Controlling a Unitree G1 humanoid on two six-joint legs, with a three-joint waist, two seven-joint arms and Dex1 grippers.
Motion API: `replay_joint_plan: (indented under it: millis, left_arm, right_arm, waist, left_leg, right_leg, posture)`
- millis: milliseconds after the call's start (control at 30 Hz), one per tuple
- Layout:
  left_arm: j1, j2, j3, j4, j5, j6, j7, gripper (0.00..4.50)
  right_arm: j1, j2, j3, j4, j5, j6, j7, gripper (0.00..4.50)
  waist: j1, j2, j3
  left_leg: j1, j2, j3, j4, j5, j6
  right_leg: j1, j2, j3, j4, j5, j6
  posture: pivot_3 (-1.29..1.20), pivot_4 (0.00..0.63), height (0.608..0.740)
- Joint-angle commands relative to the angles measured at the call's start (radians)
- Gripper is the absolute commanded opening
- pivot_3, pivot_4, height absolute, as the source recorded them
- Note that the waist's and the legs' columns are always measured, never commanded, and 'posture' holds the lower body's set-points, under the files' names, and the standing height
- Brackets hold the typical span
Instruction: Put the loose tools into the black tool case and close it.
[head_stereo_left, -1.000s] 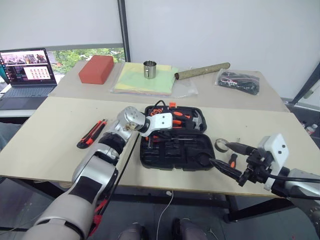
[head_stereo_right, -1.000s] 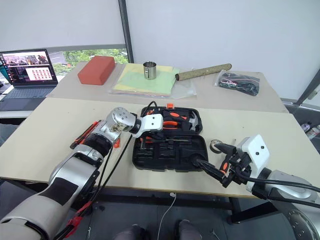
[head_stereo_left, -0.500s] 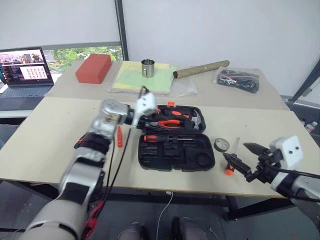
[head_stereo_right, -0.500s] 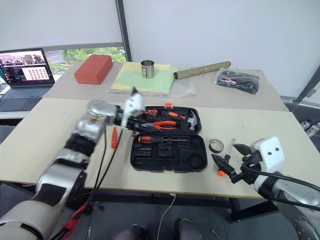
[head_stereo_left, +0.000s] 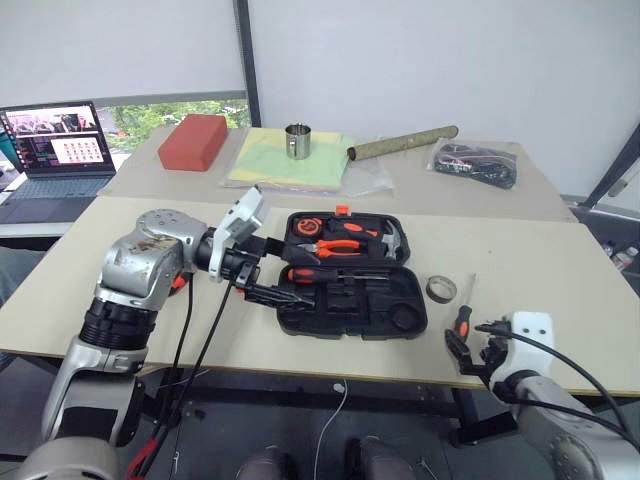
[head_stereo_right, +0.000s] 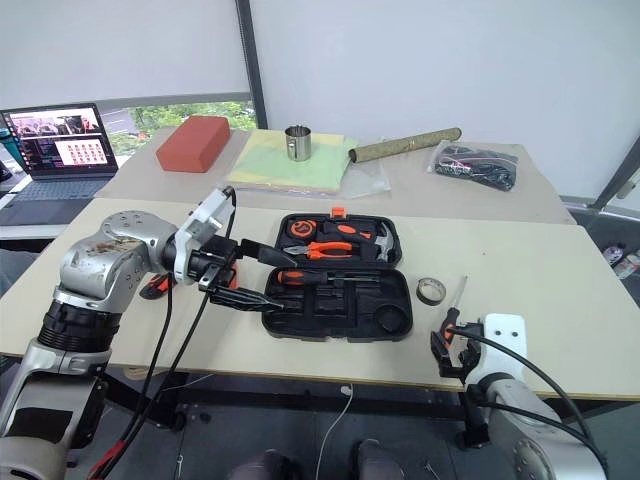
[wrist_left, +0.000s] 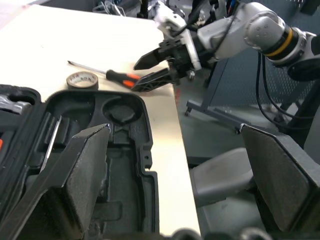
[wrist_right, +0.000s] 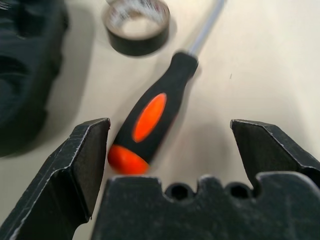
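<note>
The black tool case (head_stereo_left: 400, 322) lies open mid-table, with an orange-and-black screwdriver (head_stereo_left: 318, 274) resting in its near half. My left gripper (head_stereo_right: 280, 282) hovers open and empty at the case's left edge, pointing across it. A second screwdriver (head_stereo_left: 463, 318) lies right of the case, its handle toward the table's front edge, with the grey tape ring (head_stereo_left: 441, 289) beside its shaft. My right gripper (head_stereo_left: 470, 350) stands open and empty at the front edge, just short of that handle (wrist_right: 149, 120). The utility knife (head_stereo_right: 155, 287) peeks out from behind my left arm.
Pliers (head_stereo_left: 340, 246), a hammer and a tape measure sit in the case's far half. A laptop stands left of the tables; on the rear table are a red block (head_stereo_left: 193, 140), a metal cup (head_stereo_left: 298, 140), a cardboard tube (head_stereo_left: 403, 142) and a bagged black bundle (head_stereo_left: 477, 162).
My left gripper opened, left a screwdriver in the case and drew back to the left. My right gripper sank to the table's front edge behind the other screwdriver.
</note>
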Motion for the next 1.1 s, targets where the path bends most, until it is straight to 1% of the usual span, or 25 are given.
replay_joint_plan:
  millis: [33,67,133,233,267,300,400,467,500,533,567,600,667,700,767,800,867,933,1000,1100]
  left_arm:
    - [-0.021,0.010,-0.001,-0.010,0.011,-0.036,0.026,4.50]
    - [-0.023,0.011,-0.005,-0.001,0.019,-0.046,0.032,4.50]
    - [-0.025,0.012,-0.010,0.014,0.030,-0.067,0.037,4.50]
    - [-0.027,0.016,-0.010,0.026,0.031,-0.079,0.038,4.50]
    - [-0.028,0.017,-0.009,0.029,0.031,-0.080,0.038,4.50]
    - [-0.029,0.020,-0.007,0.032,0.031,-0.083,0.039,4.50]
    - [-0.029,0.033,0.005,0.040,0.029,-0.087,0.041,4.50]
    - [-0.024,0.049,0.015,0.038,0.023,-0.079,0.044,4.50]
    - [-0.021,0.056,0.019,0.036,0.019,-0.075,0.046,4.50]
    - [-0.014,0.073,0.027,0.030,0.010,-0.063,0.042,4.50]
    - [-0.009,0.084,0.031,0.026,0.003,-0.055,0.039,4.50]
    - [-0.002,0.103,0.032,0.019,-0.002,-0.046,0.028,4.50]
    - [0.008,0.126,0.031,0.015,-0.005,-0.046,0.013,4.50]
    - [0.014,0.137,0.029,0.016,0.000,-0.052,0.011,4.50]
    - [0.024,0.153,0.028,0.019,0.005,-0.062,0.005,4.50]
    - [0.026,0.156,0.027,0.021,0.005,-0.064,0.003,4.50]
    - [0.035,0.162,0.027,0.013,0.006,-0.066,0.004,4.50]
    - [0.042,0.165,0.028,0.008,0.007,-0.068,0.008,4.50]
    - [0.051,0.164,0.034,-0.009,0.002,-0.061,0.022,4.50]
    - [0.060,0.166,0.043,-0.025,-0.003,-0.056,0.039,4.50]
  right_arm:
    - [-0.023,0.018,0.027,0.026,-0.048,-0.050,0.005,3.74]
    - [-0.023,0.032,0.025,0.040,-0.064,-0.061,-0.007,3.49]
    - [-0.022,0.054,0.019,0.056,-0.095,-0.087,-0.023,2.71]
    - [-0.020,0.077,-0.001,0.047,-0.123,-0.129,-0.027,1.71]
    - [-0.021,0.085,-0.014,0.042,-0.128,-0.146,-0.030,1.43]
    - [-0.025,0.093,-0.036,0.030,-0.126,-0.162,-0.031,1.01]
    - [-0.059,0.095,-0.118,-0.015,-0.082,-0.185,-0.016,0.99]
    - [-0.095,0.040,-0.159,-0.031,-0.046,-0.204,0.054,0.99]
    - [-0.111,0.006,-0.166,-0.031,-0.028,-0.212,0.102,0.99]
    - [-0.144,-0.073,-0.151,-0.018,0.006,-0.222,0.220,0.99]
    - [-0.167,-0.128,-0.139,-0.006,0.029,-0.228,0.303,0.99]
    - [-0.200,-0.206,-0.101,0.015,0.042,-0.239,0.412,0.99]
    - [-0.251,-0.313,-0.033,0.061,0.034,-0.273,0.559,0.99]
    - [-0.305,-0.372,0.037,0.120,-0.001,-0.315,0.652,0.99]
    - [-0.399,-0.443,0.154,0.224,-0.067,-0.398,0.785,0.99]
    - [-0.427,-0.458,0.187,0.260,-0.086,-0.429,0.821,0.99]
    - [-0.525,-0.475,0.301,0.363,-0.169,-0.542,0.932,0.99]
    - [-0.581,-0.481,0.368,0.435,-0.226,-0.628,1.002,0.99]
    - [-0.642,-0.485,0.451,0.551,-0.325,-0.791,1.079,0.99]
    - [-0.708,-0.471,0.505,0.679,-0.395,-0.945,1.146,0.99]
  waist:
    - [-0.002,0.000,0.000]
    - [-0.004,0.000,0.000]
    - [-0.005,0.000,0.000]
    - [-0.011,0.000,0.000]
    - [-0.012,0.000,0.000]
    - [-0.013,0.000,0.000]
    - [-0.016,0.001,0.001]
    - [-0.017,0.003,0.002]
    - [-0.018,0.004,0.002]
    - [-0.019,0.004,0.002]
    - [-0.024,0.005,0.003]
    - [-0.025,0.005,0.003]
    - [-0.027,0.005,0.003]
    - [-0.026,0.005,0.004]
    - [-0.024,0.004,0.004]
    - [-0.021,0.004,0.004]
    - [-0.019,0.004,0.004]
    - [-0.016,0.004,0.004]
    - [-0.014,0.004,0.004]
    - [-0.013,0.004,0.004]
  left_leg:
    - [0.000,0.000,0.000,0.000,0.000,0.000]
    - [0.000,0.000,0.000,0.000,0.000,0.000]
    - [0.000,0.000,0.000,-0.001,0.000,0.000]
    - [0.000,0.000,0.001,-0.001,0.000,0.000]
    - [0.000,0.000,0.001,-0.001,0.000,0.000]
    - [0.000,0.000,0.001,-0.001,0.000,0.000]
    - [-0.001,0.000,0.001,-0.002,0.000,0.000]
    - [-0.001,0.000,0.001,-0.002,0.000,0.000]
    - [-0.001,-0.001,0.001,-0.002,0.000,0.000]
    - [-0.001,-0.001,0.001,-0.002,0.000,0.000]
    - [0.000,-0.001,0.002,-0.002,0.000,0.000]
    - [0.000,-0.002,0.002,-0.003,0.000,0.000]
    - [0.004,-0.002,0.003,-0.006,0.000,0.000]
    - [0.006,-0.002,0.003,-0.010,0.000,0.000]
    - [0.013,-0.003,0.003,-0.015,0.001,-0.002]
    - [0.013,-0.002,0.003,-0.016,0.001,-0.001]
    - [0.013,-0.002,0.003,-0.016,0.001,-0.002]
    - [0.011,-0.002,0.003,-0.016,0.002,-0.002]
    - [0.009,-0.003,0.003,-0.016,0.002,-0.002]
    - [0.007,-0.004,0.004,-0.013,0.001,0.000]
  right_leg:
    - [0.000,0.000,0.000,0.000,0.000,0.001]
    - [0.000,0.000,0.000,0.000,0.001,0.001]
    - [0.000,0.000,0.000,-0.001,0.001,0.001]
    - [0.000,0.000,0.000,-0.001,0.001,0.001]
    - [0.000,0.000,0.000,-0.001,0.001,0.001]
    - [0.000,0.000,0.000,-0.001,0.001,0.001]
    - [-0.001,0.000,0.000,-0.001,0.001,0.001]
    - [-0.001,0.000,0.001,0.000,0.001,0.001]
    - [-0.001,0.000,0.001,-0.001,0.001,0.001]
    - [-0.002,0.000,0.002,-0.001,0.001,0.002]
    - [-0.002,0.000,0.003,-0.001,0.001,0.002]
    - [-0.002,0.001,0.005,-0.001,0.001,0.002]
    - [-0.001,0.002,0.006,-0.001,0.001,0.002]
    - [-0.001,0.002,0.007,-0.002,0.001,0.001]
    - [0.003,0.005,0.007,-0.004,0.000,-0.001]
    - [0.003,0.005,0.007,-0.004,-0.001,-0.001]
    - [0.003,0.007,0.007,-0.004,-0.002,-0.003]
    - [0.002,0.007,0.007,-0.004,-0.002,-0.003]
    - [0.001,0.006,0.007,-0.004,-0.002,-0.003]
    - [0.000,0.004,0.007,-0.004,-0.004,0.000]
  posture:
    - [0.00,0.150,0.740]
    - [0.00,0.150,0.740]
    - [0.00,0.150,0.740]
    - [0.00,0.150,0.740]
    - [0.00,0.150,0.740]
    - [0.00,0.150,0.740]
    - [0.00,0.150,0.740]
    - [0.00,0.150,0.740]
    - [0.00,0.150,0.740]
    - [0.00,0.150,0.740]
    - [0.00,0.150,0.740]
    - [0.00,0.150,0.740]
    - [0.00,0.150,0.740]
    - [0.00,0.150,0.740]
    - [0.00,0.150,0.740]
    - [0.00,0.150,0.740]
    - [0.00,0.150,0.740]
    - [0.00,0.150,0.740]
    - [0.00,0.150,0.740]
    - [0.00,0.150,0.740]
